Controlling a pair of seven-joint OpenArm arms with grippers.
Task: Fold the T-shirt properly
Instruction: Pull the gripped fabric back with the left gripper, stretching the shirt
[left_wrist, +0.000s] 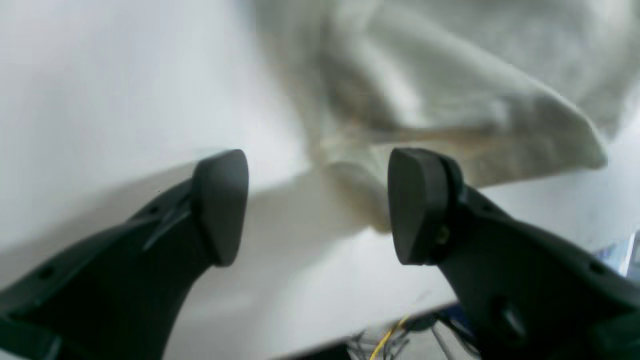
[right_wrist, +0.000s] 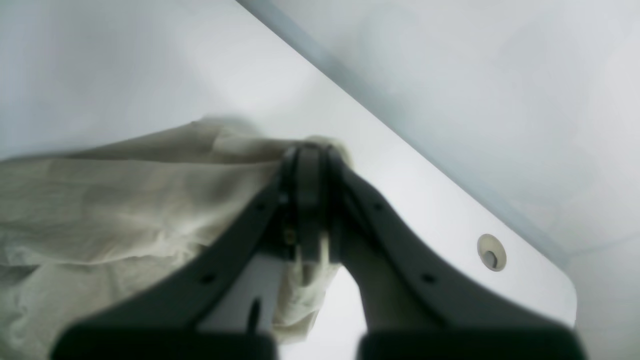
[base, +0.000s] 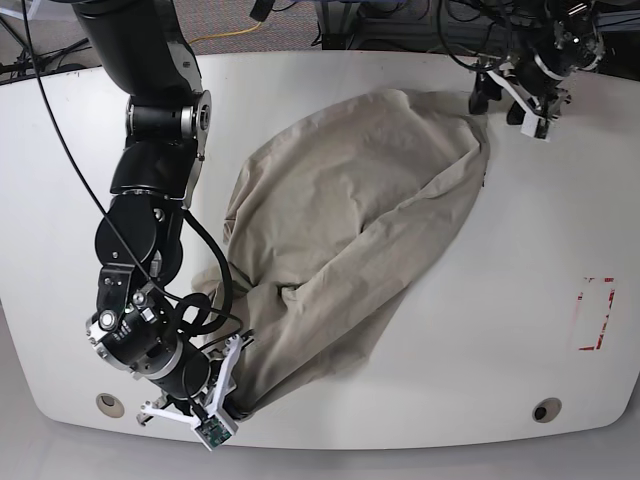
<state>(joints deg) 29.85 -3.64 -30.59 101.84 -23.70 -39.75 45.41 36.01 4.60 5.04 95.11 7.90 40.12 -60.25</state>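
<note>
T-shirt (base: 350, 240) lies crumpled diagonally across the white table (base: 520, 300). Right gripper (right_wrist: 307, 165) is pinching one fabric corner; left gripper (left_wrist: 317, 205), spread, sits beside the far corner. Advise grasping there, then tensioning evenly.

A white table (base: 500, 300) carries the crumpled beige T-shirt (base: 350, 240).

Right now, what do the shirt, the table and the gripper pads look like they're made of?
T-shirt: soft woven or knit cloth, likely cotton, matte beige; it wrinkles and drapes in loose folds.
Table: smooth white board, probably laminate or painted, slight sheen, rounded corners.
Left gripper pads: dark grey, matte, rounded; rubber or plastic, can't tell which.
</note>
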